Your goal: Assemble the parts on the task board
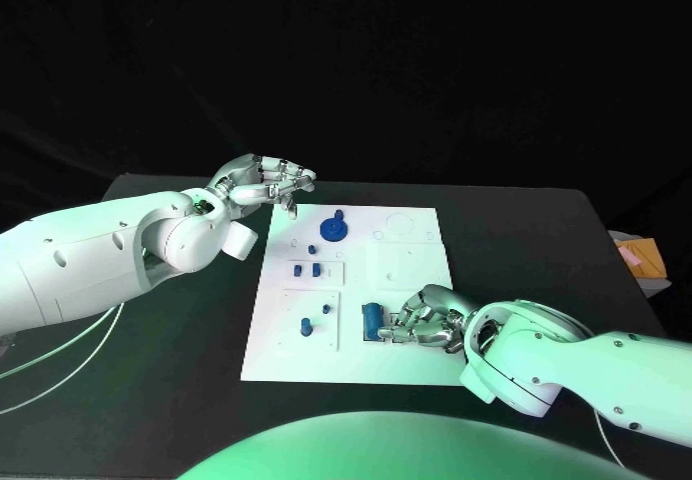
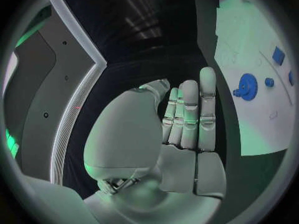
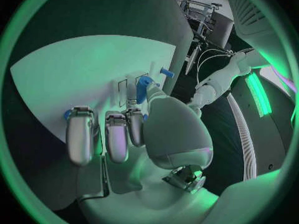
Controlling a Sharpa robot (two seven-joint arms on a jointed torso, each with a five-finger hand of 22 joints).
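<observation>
White task board flat on the black surface, between both hands.

Right hand above the near part of the board, fingers curled over it. A blue cylinder part right at those fingertips, touching them. Pinched or just touched? Cannot tell. In the right wrist view, a blue part peeking out just past the thumb.

Left hand up by the far corner of the board, off its edge. Fingers straight and pressed side by side, thumb tucked close, nothing held in them. Looks part open in empty air, though hard to be sure.

A round blue gear part on the board, just beside the left fingers. Shown in the left wrist view too, with a small blue part next to it.

2 small blue parts side by side in the middle, between both sets of fingers. A blue peg part near the right fingers, with a tiny blue part close to it.
</observation>
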